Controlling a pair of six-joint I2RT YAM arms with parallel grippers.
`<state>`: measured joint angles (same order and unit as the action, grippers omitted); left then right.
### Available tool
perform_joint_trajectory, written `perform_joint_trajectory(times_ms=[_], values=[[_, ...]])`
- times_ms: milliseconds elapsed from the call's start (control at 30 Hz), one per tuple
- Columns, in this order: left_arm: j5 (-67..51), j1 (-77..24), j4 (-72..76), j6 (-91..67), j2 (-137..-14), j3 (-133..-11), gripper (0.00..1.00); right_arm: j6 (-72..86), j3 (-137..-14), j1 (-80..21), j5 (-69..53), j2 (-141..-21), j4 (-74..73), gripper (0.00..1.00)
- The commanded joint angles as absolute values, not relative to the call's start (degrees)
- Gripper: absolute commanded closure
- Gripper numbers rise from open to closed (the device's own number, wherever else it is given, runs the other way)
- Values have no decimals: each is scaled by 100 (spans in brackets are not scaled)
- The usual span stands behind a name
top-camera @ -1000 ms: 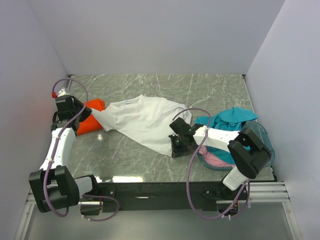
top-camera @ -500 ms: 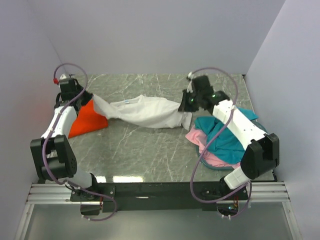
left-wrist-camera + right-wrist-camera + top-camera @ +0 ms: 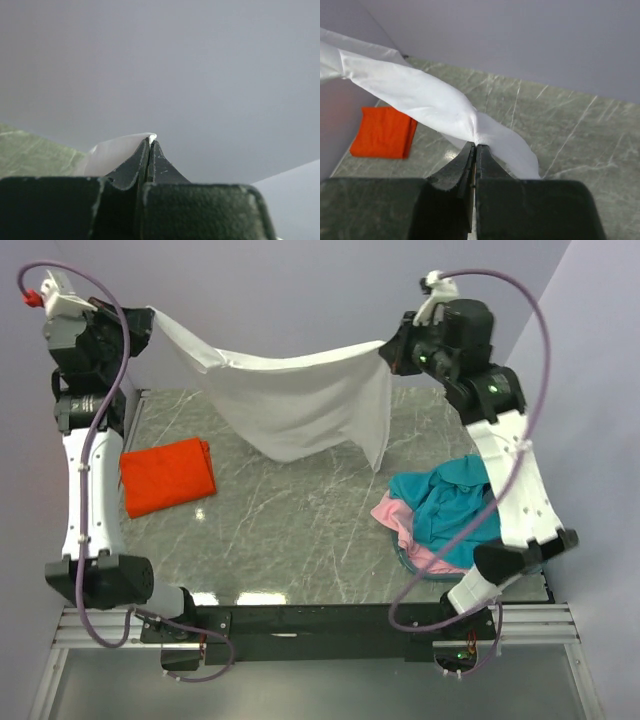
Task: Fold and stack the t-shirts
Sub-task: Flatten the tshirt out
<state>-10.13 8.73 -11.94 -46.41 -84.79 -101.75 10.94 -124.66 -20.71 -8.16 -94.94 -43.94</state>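
Left gripper [image 3: 150, 140] and right gripper [image 3: 476, 145] each pinch the white t-shirt [image 3: 300, 405] above a veined grey marble table [image 3: 290, 530]. Pale walls [image 3: 300, 300] enclose it.

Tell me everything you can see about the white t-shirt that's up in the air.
The white t-shirt looks like soft, thin, plain cotton. It hangs stretched between both arms above the marble table, sagging in the middle, folds draping down. The left gripper pinches one upper end, the right gripper the other, jaws shut on bunched cloth. Its lower edge appears clear of the table.
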Motion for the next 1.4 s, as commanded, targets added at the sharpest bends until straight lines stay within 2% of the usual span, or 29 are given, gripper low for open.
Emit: perform_joint_trajectory(times_ms=[0,233,400,567,900,1167,1367], values=[[-1073,879,-1231,-4658,-7824,-10415,100,835,-12264,-2030,-554,-8519,-3939,100],[-273,879,-677,-4448,-6103,-9809,100,642,-11128,-2048,-782,-6674,-2586,100],[-18,879,-650,-4193,-5529,-9747,100,790,-10828,-2039,-1072,-6240,-2277,100],[-281,879,-659,-4227,-5739,-9659,100,993,-10609,-2039,-1160,-6459,-2127,100],[-1248,879,-1485,-4140,-7065,-9931,100,712,-10502,-2030,-835,-7285,-2258,100],[-1345,905,-1643,-4096,-7199,-10098,100,721,-10538,-2039,-765,-7392,-2452,100],[-1196,1107,-1705,-4122,-6663,-10143,100,747,-10521,-2092,-984,-6979,-2522,100]])
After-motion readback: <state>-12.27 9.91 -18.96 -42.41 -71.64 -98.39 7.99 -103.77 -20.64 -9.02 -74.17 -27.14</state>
